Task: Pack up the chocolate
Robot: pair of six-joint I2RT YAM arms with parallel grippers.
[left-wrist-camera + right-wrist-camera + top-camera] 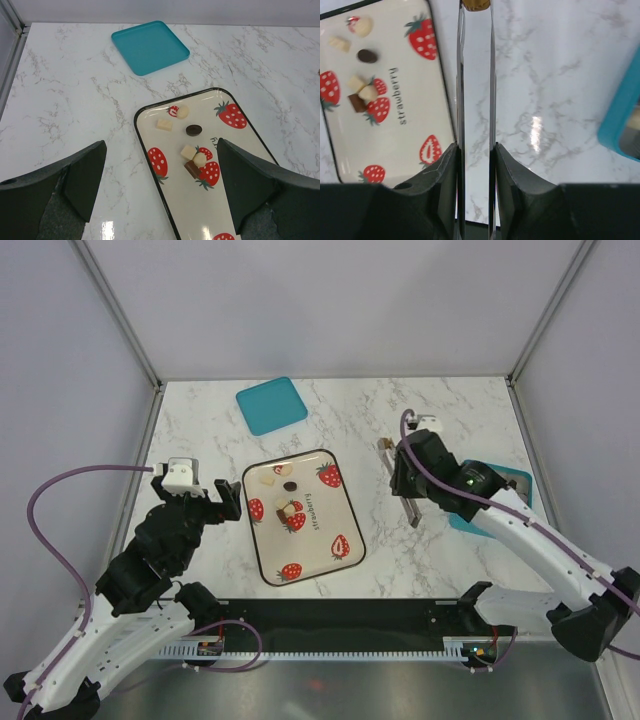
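Chocolate pieces (194, 130) sit loose on the strawberry-print tray (185, 210) on the counter (75, 100) — so the right pincer (476, 150) clamps metal tongs (461, 75), presumably to pluck them, while the left pincer (161, 145) gapes idle beside the tray.

Left tool (161, 145) spread wide, right tool (476, 147) pinched on tongs (461, 90)

**3 things on 1 marble table**

The white, grey-veined table (400, 560) carries a flat teal square (271, 405) at the far side, a cream strawberry-print tray (330, 510) mid-table, set askew, and a teal container (616, 117) on the right (partly hidden).
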